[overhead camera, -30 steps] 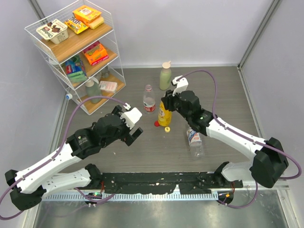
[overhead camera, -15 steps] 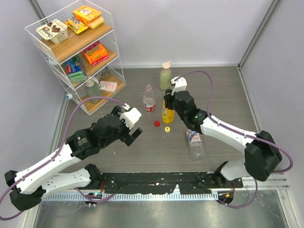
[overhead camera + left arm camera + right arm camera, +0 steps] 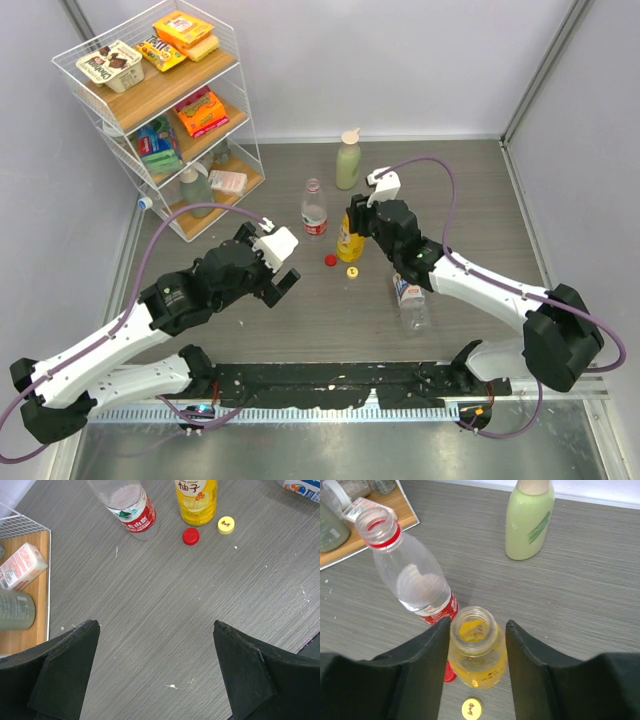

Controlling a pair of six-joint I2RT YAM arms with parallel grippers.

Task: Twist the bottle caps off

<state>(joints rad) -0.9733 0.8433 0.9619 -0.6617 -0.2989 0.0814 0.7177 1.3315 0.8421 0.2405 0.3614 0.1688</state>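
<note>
Nearest to you, your left fingers (image 3: 65, 665) are hanging spread wide over the bare tabletop (image 3: 150, 605). They are holding nothing.

Just past them, the red cap (image 3: 190, 536) and the yellow cap (image 3: 226, 525) are lying flat on the tabletop. They are near each other but not touching, and both are already off their bottles.

Off to the right, a clear bottle with a blue and white label (image 3: 410, 298) is lying on its side under your right arm. Its long side is running mostly from near to far. Its neck end is hiding under the arm, so you cannot tell if a cap is sitting there. I am guessing this bottle is the one left to do. It is lying closer to your right arm, on the near side of the right fingers. Your left fingers are well apart from it.

A little farther on, your right fingers (image 3: 420, 670) are standing on both sides of the upright yellow juice bottle (image 3: 477, 655), tight against it. Its mouth is open. You cannot tell if they are squeezing it or only touching it.

Behind that, the water bottle with the red label (image 3: 410, 575) is standing open too. Farthest back, the pale green bottle (image 3: 529, 525) is standing with its top cut off in the right wrist view, and the wire rack (image 3: 150, 100) is sitting in the far left corner.
</note>
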